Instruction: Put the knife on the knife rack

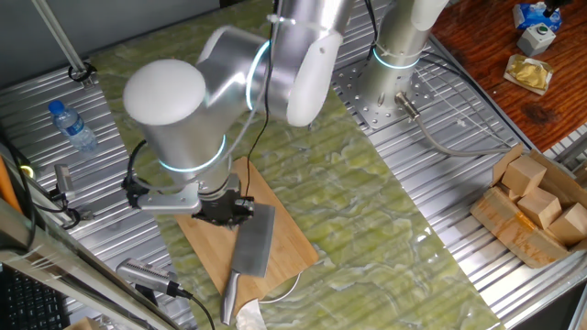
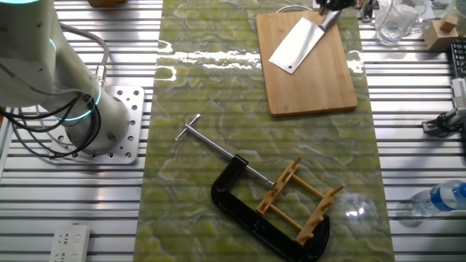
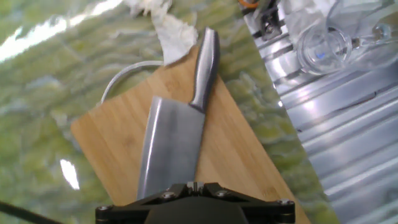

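The knife (image 1: pixel 252 243) (image 2: pixel 295 47) (image 3: pixel 174 143), a steel cleaver with a slim silver handle, lies flat on a bamboo cutting board (image 1: pixel 293 252) (image 2: pixel 320 91) (image 3: pixel 233 149). My gripper (image 1: pixel 225 209) (image 3: pixel 194 185) hovers above the blade, apart from it. Its black fingers are pressed together with nothing between them. The knife rack (image 2: pixel 298 200), light wooden pegs on a frame, stands far from the board, held inside a black C-clamp (image 2: pixel 229 196). The rack shows only in the other fixed view, where my gripper is almost out of sight.
A crumpled tissue (image 3: pixel 168 28) and a white cable loop (image 3: pixel 121 78) lie by the knife's handle. A clear glass (image 2: pixel 393 22) (image 3: pixel 320 50) stands off the mat beside the board. There is also a water bottle (image 1: pixel 71 126) (image 2: pixel 440 198) and a box of wooden blocks (image 1: pixel 537 206).
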You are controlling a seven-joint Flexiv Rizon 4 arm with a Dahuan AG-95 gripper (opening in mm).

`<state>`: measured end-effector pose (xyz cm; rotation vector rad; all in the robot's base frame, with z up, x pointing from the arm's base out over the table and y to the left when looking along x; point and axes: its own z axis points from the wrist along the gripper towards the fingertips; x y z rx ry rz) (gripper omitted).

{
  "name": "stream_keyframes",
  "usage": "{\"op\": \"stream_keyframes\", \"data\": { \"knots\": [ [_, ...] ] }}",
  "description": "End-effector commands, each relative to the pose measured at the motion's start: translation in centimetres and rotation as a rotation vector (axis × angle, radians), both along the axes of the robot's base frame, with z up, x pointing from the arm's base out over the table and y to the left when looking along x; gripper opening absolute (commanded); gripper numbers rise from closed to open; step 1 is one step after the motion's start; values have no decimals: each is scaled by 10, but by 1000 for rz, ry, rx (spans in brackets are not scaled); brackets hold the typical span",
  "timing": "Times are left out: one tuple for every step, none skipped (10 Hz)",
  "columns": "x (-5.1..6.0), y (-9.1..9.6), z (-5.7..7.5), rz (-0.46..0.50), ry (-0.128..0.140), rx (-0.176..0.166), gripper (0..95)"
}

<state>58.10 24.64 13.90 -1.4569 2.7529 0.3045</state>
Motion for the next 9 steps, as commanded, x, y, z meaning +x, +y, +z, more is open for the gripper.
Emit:
{"op": "stream_keyframes", "data": {
  "knots": [
    [-1,10,-26,-154,170,155,0],
    [-1,9,-26,-177,192,168,0],
    [-1,9,-27,-196,216,161,0],
    [-1,9,-28,-195,217,163,0],
    [-1,6,-30,-183,213,167,0],
    [-1,3,-33,-184,214,176,0],
    [2,1,-41,-175,214,206,0],
    [6,-1,-49,-169,215,235,190],
    [8,-1,-54,-167,217,255,190]
  ]
}}
